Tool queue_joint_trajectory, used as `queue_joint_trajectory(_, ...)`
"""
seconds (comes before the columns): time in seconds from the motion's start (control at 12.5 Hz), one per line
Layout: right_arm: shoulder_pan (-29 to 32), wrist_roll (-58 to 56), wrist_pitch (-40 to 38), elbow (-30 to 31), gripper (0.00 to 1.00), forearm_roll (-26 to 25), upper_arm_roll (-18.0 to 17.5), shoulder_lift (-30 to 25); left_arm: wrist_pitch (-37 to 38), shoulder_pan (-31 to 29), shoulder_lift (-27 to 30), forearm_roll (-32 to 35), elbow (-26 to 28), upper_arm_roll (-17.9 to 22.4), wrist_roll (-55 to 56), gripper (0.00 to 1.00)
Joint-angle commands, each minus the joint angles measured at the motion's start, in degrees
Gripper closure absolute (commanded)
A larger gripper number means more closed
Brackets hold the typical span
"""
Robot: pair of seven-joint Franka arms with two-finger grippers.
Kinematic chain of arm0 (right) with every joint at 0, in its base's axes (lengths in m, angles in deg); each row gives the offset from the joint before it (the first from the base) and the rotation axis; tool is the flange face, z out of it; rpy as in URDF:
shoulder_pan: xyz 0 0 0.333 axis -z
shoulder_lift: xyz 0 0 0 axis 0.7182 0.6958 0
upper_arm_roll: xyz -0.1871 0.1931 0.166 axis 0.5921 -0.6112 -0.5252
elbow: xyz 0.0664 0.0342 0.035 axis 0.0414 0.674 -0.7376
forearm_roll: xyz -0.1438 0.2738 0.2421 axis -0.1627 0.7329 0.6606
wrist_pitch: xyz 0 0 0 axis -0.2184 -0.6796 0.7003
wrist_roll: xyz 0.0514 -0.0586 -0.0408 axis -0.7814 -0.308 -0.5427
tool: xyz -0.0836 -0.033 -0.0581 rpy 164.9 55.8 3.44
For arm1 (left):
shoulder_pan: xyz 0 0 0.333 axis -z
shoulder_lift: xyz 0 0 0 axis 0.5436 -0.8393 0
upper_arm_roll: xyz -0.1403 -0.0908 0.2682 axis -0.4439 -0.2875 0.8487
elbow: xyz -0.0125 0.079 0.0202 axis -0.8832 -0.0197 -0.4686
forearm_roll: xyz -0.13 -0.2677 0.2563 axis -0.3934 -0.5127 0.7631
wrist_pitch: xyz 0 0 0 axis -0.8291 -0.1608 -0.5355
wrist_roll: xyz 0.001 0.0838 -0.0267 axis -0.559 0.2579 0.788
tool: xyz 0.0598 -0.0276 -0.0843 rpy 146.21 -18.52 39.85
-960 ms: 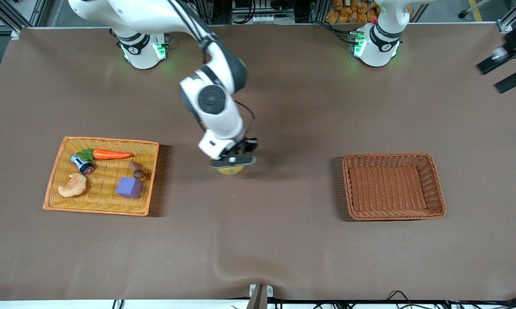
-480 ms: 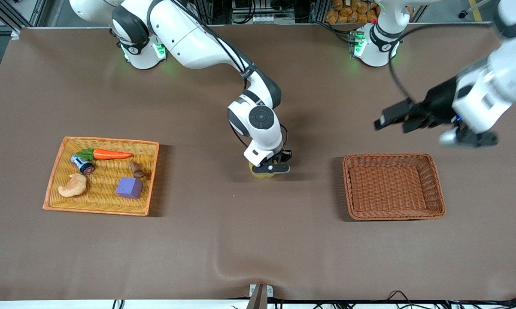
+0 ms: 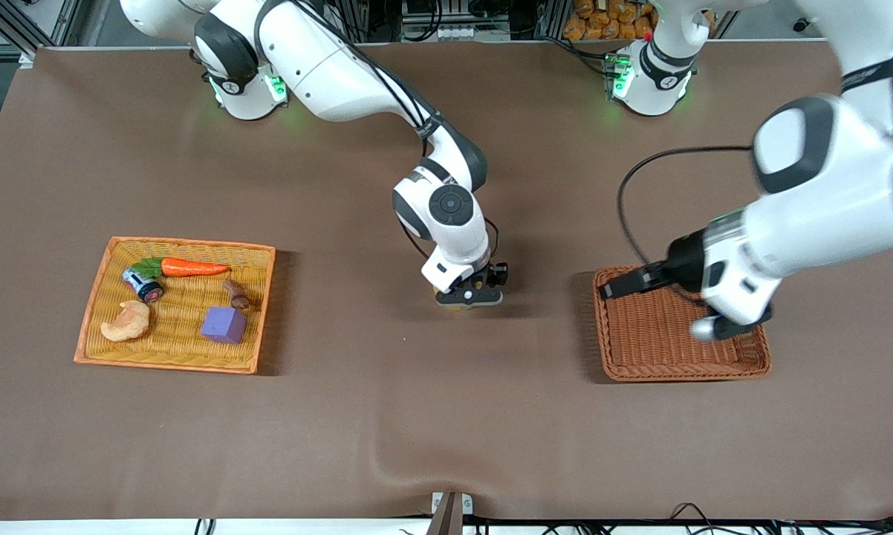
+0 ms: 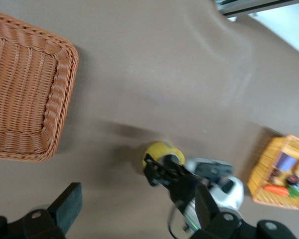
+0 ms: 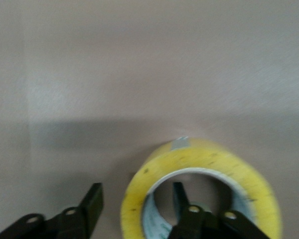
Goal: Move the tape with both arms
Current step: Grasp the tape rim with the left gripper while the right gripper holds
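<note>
A brown cloth covers the table, with a raised wrinkle at the middle of the edge nearest the front camera. Along the edge by the arms' bases stand aluminium frame posts and a crate of tan pieces.

The tape lies flat on the cloth near the table's middle, between the two baskets. The right gripper is low over it: one finger stands inside the core and the other outside the yellow wall, parted and apart from the wall, so the roll is not clamped.

The left gripper hangs over the brown wicker basket at the left arm's end, fingers spread wide, holding nothing.

The orange tray at the right arm's end holds a carrot, a croissant and a purple block.
</note>
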Motion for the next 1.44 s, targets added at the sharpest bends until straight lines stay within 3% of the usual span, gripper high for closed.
queue_joint_trajectory(0.0,5.4,-9.4,-13.1,-0.2,0.00,0.9,-0.7,-7.0,-3.6,4.5,-5.0,5.4,-1.5,0.5,5.6,0.00)
queue_joint_trajectory(0.16,7.8,-12.1,-22.1,0.8,0.00,0.6,-0.5,-13.1,-4.2,8.1,-7.3,10.0,-1.4,0.4,8.7,0.00)
queue_joint_trajectory(0.24,8.6,-12.1,-22.9,3.8,0.00,0.2,-0.3,-17.1,-4.5,9.3,-9.1,11.3,-1.5,0.5,9.9,0.00)
queue_joint_trajectory(0.4,11.9,-14.3,-20.4,14.7,0.00,-2.9,0.1,-25.7,-8.6,12.6,-12.3,15.2,-1.5,0.6,14.6,0.00)
queue_joint_trajectory(0.56,16.5,-17.9,-12.7,28.0,0.00,-3.2,0.1,-35.1,-11.9,15.5,-14.9,19.9,-1.6,0.6,20.8,0.00)
queue_joint_trajectory(0.72,21.8,-24.0,-13.0,34.1,0.00,-3.3,0.1,-41.1,-14.4,18.8,-17.3,21.0,-1.6,0.7,23.3,0.00)
queue_joint_trajectory(1.12,35.2,-29.8,-21.8,34.4,0.00,-3.4,0.1,-51.5,-18.3,24.4,-21.2,25.2,-1.5,0.8,28.4,0.00)
queue_joint_trajectory(1.36,39.3,-35.2,-31.1,30.3,0.00,-3.6,0.2,-53.0,-18.2,26.2,-23.0,25.7,-0.9,0.8,28.7,0.00)
